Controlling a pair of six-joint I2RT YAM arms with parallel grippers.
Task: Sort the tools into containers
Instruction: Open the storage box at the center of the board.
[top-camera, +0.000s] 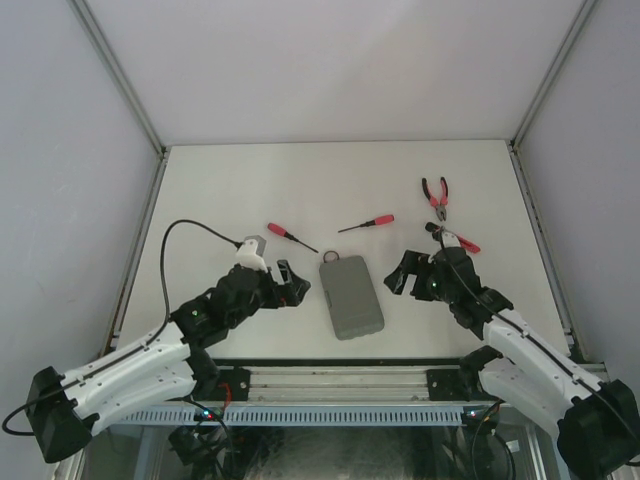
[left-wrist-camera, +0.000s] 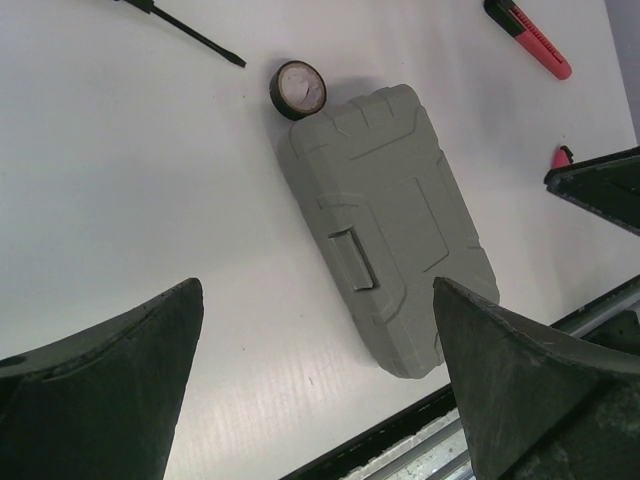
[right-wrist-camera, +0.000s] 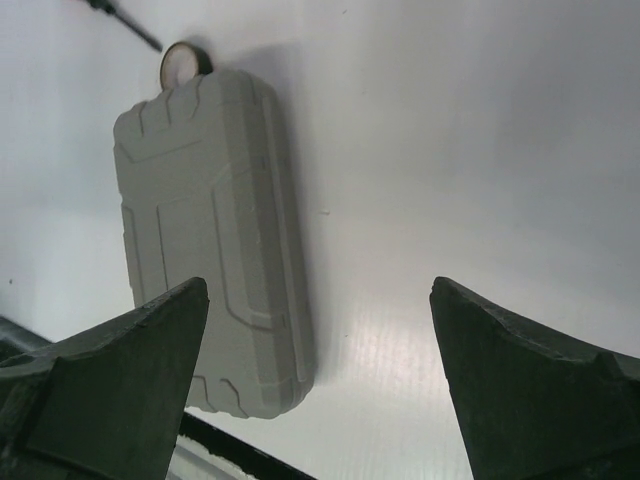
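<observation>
The grey case (top-camera: 351, 296) lies shut at the middle of the desk (top-camera: 220, 190), lid up, its latch (left-wrist-camera: 352, 258) on the long side facing the left arm. With the case as the dial in the overhead view, the left claw (top-camera: 293, 283) hovers at 9 o'clock and the right claw (top-camera: 402, 277) at 3 o'clock. Both are spread wide and hold nothing. They likely flank it this way so one can steady the shell while the other works the latch, since no tool can go in until the lid is up.

The tools are all loose outside. The black ring (top-camera: 331, 258) touches the case's far end at 12 o'clock. One red-handled screwdriver (top-camera: 290, 236) lies at 11 o'clock, the second screwdriver (top-camera: 366, 224) just past 12. The pliers (top-camera: 436, 195) lie at 1 o'clock and the red stick tool (top-camera: 465, 243) at 2, beside the right wrist.
</observation>
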